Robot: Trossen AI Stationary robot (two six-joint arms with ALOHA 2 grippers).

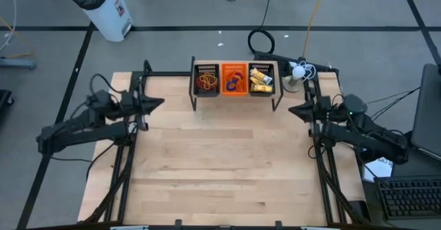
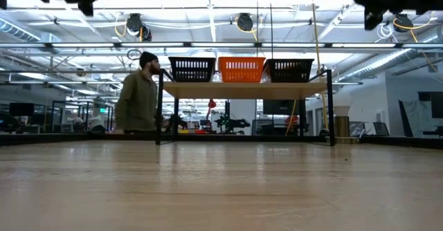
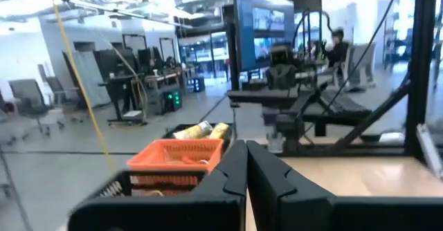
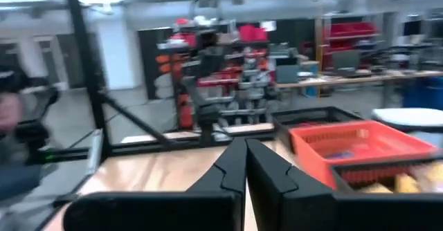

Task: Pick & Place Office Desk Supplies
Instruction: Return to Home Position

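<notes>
Three small baskets stand side by side on a raised wooden shelf (image 2: 242, 90) at the table's far edge. The left black basket (image 1: 207, 80) holds rubber-band loops, the orange basket (image 1: 233, 80) small rings, and the right black basket (image 1: 261, 79) yellow packets (image 3: 204, 130). My left gripper (image 1: 160, 103) hovers at the table's far left, pointing level toward the shelf, shut with nothing in it (image 3: 246, 151). My right gripper (image 1: 292, 110) hovers at the far right, also level and shut with nothing in it (image 4: 245, 148). Both are clear of the baskets.
The wooden table top (image 1: 227, 161) lies between the arms. A white device with cables (image 1: 298, 71) sits by the shelf's right end. A person (image 2: 140, 96) stands beyond the far edge. A white bin (image 1: 103, 6) is on the floor and a keyboard (image 1: 413, 195) at the right.
</notes>
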